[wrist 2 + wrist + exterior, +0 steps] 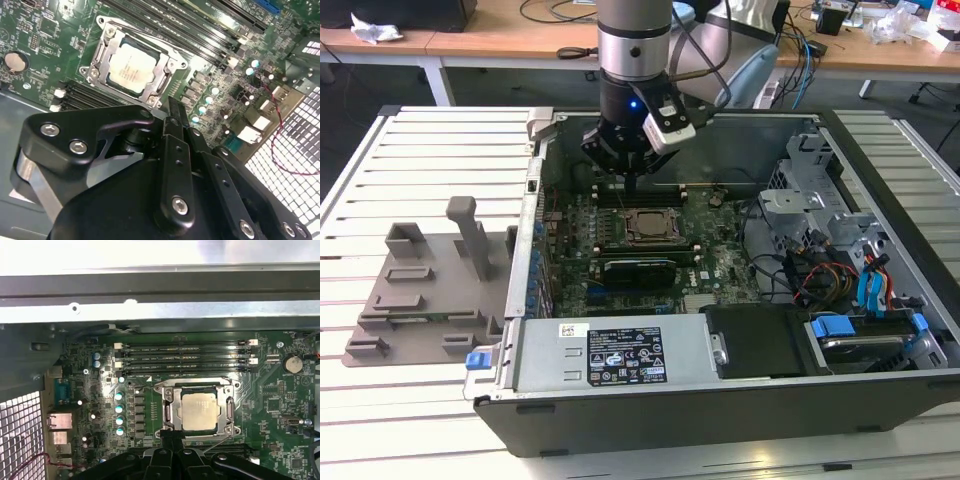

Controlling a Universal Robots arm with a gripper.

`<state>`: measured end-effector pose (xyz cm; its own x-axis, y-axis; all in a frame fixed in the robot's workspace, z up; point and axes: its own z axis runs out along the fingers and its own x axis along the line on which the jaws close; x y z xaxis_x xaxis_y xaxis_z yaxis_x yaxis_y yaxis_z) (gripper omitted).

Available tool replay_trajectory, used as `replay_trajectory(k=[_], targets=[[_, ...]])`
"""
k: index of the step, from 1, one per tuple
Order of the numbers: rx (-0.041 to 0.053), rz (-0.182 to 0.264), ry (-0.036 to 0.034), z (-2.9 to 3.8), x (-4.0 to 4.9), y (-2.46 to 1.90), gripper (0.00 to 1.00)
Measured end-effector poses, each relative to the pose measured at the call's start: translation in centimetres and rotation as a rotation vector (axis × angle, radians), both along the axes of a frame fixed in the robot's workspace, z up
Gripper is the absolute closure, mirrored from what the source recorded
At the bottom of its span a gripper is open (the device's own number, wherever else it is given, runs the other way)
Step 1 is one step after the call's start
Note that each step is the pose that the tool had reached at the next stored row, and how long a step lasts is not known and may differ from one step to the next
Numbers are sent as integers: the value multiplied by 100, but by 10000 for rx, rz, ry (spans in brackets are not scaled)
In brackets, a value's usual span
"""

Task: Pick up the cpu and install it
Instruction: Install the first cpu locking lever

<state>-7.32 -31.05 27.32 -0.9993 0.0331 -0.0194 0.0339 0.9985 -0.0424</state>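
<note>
The cpu (647, 226) (132, 67) (200, 411) is a silver-grey square chip. It lies flat inside the metal socket frame (165, 407) on the green motherboard (720, 250). My gripper (632, 185) (172, 106) (172, 436) hangs a little above the board, just beside the socket's edge and apart from the chip. Its black fingers (176, 130) are pressed together with nothing between them. The socket frame stands uncovered around the chip.
The open computer case (880, 230) walls in the board. Memory slots (185, 357) run next to the socket. A drive cage (820, 200) and cables (820, 275) sit at the exterior view's right. A grey fixture tray (420, 290) lies on the slatted table outside the case.
</note>
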Motion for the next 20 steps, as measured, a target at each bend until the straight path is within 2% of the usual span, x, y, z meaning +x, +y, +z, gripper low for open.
replay_trajectory(k=[14, 20], targets=[[-1, 0, 1, 0, -174, 1, 89], [-1, 0, 1, 0, -232, 30, 89]])
